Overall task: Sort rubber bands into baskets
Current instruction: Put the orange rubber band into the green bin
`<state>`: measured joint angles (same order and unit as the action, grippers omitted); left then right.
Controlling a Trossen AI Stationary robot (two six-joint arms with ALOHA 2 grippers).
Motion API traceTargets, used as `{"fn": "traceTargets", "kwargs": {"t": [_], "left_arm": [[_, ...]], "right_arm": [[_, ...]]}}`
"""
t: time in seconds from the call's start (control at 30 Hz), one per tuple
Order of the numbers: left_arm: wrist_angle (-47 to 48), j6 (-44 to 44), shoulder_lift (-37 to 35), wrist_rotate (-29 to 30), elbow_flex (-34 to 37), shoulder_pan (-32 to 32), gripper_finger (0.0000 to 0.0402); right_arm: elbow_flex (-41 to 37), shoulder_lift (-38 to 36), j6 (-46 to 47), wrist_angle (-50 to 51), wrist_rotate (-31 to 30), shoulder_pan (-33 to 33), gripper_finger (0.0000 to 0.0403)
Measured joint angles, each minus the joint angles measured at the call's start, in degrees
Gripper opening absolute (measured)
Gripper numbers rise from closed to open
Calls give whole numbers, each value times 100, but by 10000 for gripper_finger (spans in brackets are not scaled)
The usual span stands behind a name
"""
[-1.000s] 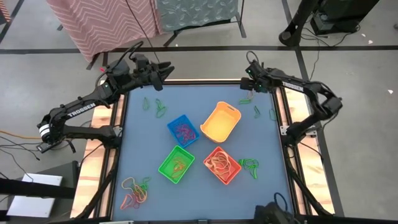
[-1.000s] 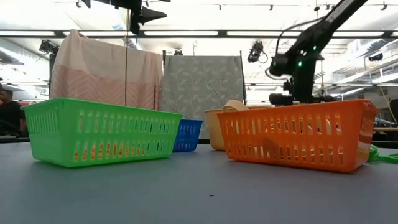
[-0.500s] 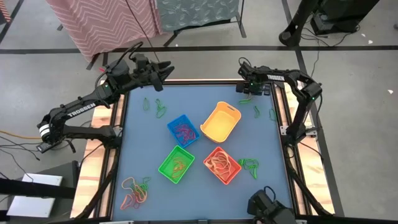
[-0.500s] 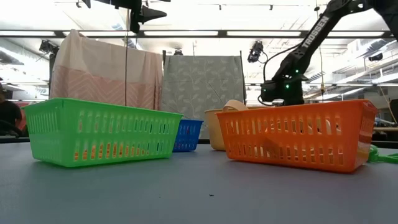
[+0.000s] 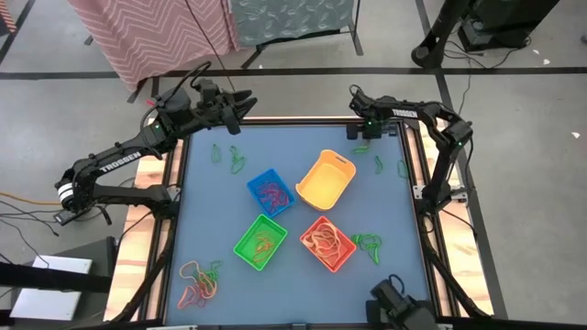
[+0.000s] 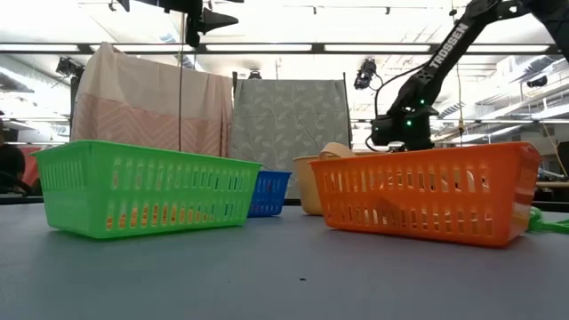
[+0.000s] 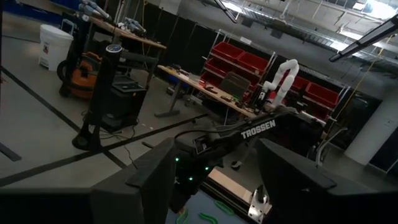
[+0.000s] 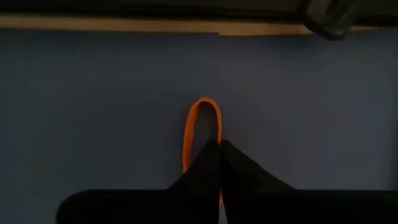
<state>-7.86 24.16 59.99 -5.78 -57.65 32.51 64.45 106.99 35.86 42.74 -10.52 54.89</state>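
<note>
My right gripper (image 5: 359,129) is down at the table's far right corner, shut on an orange rubber band (image 8: 202,124). In the low view its fingers are hidden behind the orange basket (image 6: 427,191). My left gripper (image 5: 237,106) hangs open and high over the far left edge, holding nothing; its wrist view shows its fingers spread (image 7: 217,171). The blue basket (image 5: 270,192), yellow basket (image 5: 326,179), green basket (image 5: 260,241) and orange basket (image 5: 326,242) stand mid-table, all but the yellow with bands inside. Loose rubber bands lie far left (image 5: 231,159), near left (image 5: 200,280) and right (image 5: 368,243). My right gripper pinches one end of the orange band (image 8: 210,144) between its two shut fingertips (image 8: 231,155). The fingers come from above, pointing down at the mat. The band's free loop (image 8: 203,102) sticks out past the tips; whether it rests on the mat or is lifted cannot be told.
The table's raised far rim (image 8: 155,23) runs close beyond the right gripper. Two green bands (image 5: 379,163) lie by the right edge. Cloth-draped racks (image 6: 151,98) and a person's dark sleeve (image 6: 11,164) show beyond the table.
My right gripper has come down to the mat and shifted a little toward the left, its arm folding in toward the far edge. The left arm has kept still.
</note>
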Motion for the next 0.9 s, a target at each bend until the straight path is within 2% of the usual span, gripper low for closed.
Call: {"fn": "traceTargets", "kwargs": {"t": [0.1,0.3,0.43,0.57,0.73,0.9], "left_arm": [[-8,2,0,0,0,0,227],[-32,7,0,13,0,0,227],[-35,9,0,92,0,0,227],[-37,17,0,125,0,0,227],[36,28,0,125,0,0,227],[98,145,0,125,0,0,227]], "right_arm": [[-69,-440,-231,40,-103,-41,6],[-33,-1872,-471,-402,-56,-290,3],[-9,-2790,-477,-888,503,-681,2],[-17,-3291,-355,-1332,1029,-1448,2],[-13,-3217,-8,-1947,1171,-2772,2],[-13,-2507,209,-3218,1264,-4100,2]]}}
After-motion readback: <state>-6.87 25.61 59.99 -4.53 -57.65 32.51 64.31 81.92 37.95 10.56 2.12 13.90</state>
